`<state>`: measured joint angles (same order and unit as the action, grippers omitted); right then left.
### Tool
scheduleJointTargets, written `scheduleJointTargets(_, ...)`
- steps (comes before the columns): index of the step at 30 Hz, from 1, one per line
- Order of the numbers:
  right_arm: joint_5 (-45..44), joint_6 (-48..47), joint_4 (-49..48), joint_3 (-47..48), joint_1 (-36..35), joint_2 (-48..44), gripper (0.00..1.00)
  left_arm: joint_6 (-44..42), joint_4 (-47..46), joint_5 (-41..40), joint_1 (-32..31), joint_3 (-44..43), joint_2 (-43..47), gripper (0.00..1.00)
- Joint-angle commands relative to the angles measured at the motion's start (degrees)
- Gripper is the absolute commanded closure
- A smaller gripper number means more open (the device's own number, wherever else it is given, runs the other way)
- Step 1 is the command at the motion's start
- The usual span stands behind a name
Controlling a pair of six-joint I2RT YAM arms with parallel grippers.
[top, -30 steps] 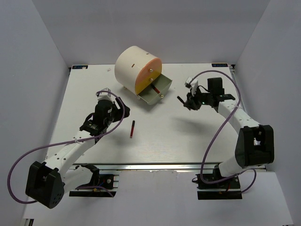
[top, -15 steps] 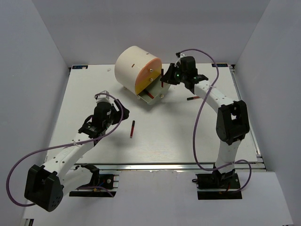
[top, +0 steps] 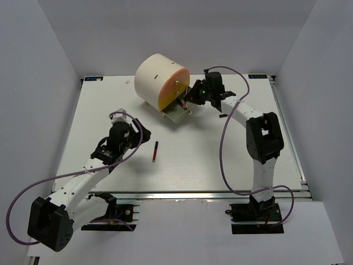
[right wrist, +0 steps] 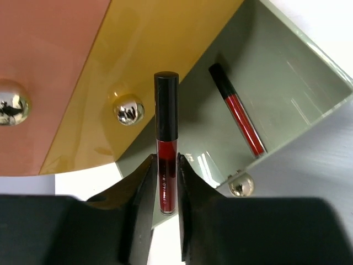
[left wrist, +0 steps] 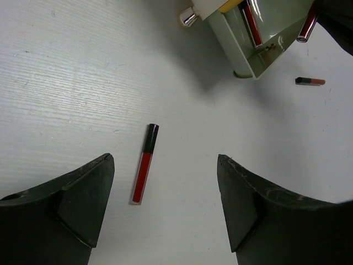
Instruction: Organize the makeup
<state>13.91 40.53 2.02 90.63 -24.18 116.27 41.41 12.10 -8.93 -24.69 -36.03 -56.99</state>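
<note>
The right gripper (right wrist: 165, 175) is pinching a lip-gloss tube (right wrist: 166, 118) by its dark-red lower half, with the black cap pointing to the top of the right wrist frame. The tube shows against the orange-yellow front (right wrist: 143, 61) of the box and the near wall of the open drawer (right wrist: 298, 83), whose grey-green tray fills the upper right of that frame. A second tube (right wrist: 238, 118) lies slantwise on the drawer floor, right of the held one and apart from it. In the overhead view all this sits at upper centre, beside the cream cylindrical box (top: 156, 77).

The left gripper (left wrist: 164, 165) is spread wide over the table (left wrist: 66, 83). A third tube (left wrist: 143, 165) lies flat on the table well below its jaws, nearer the left one and touching neither. A fourth tube (left wrist: 310, 81) lies on the table at the right edge of that frame, right of the drawer.
</note>
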Motion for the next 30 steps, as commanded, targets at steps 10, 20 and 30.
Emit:
scheduleJointTargets(10,1.6,-1.1,-6.7,1.0,-0.3,2.1,0.52,0.2,-0.7,2.1,0.3,-0.2,-1.3,0.15)
scheduleJointTargets(20,6.6,-7.9,-7.6,-2.0,0.8,-4.3,0.52,-1.6,-1.9,5.0,0.3,-0.9,-5.4,0.2)
scheduleJointTargets(30,11.0,-51.6,-14.1,-19.9,3.1,-25.1,0.11,-4.4,-1.5,6.3,-0.4,-3.8,-13.5,0.28)
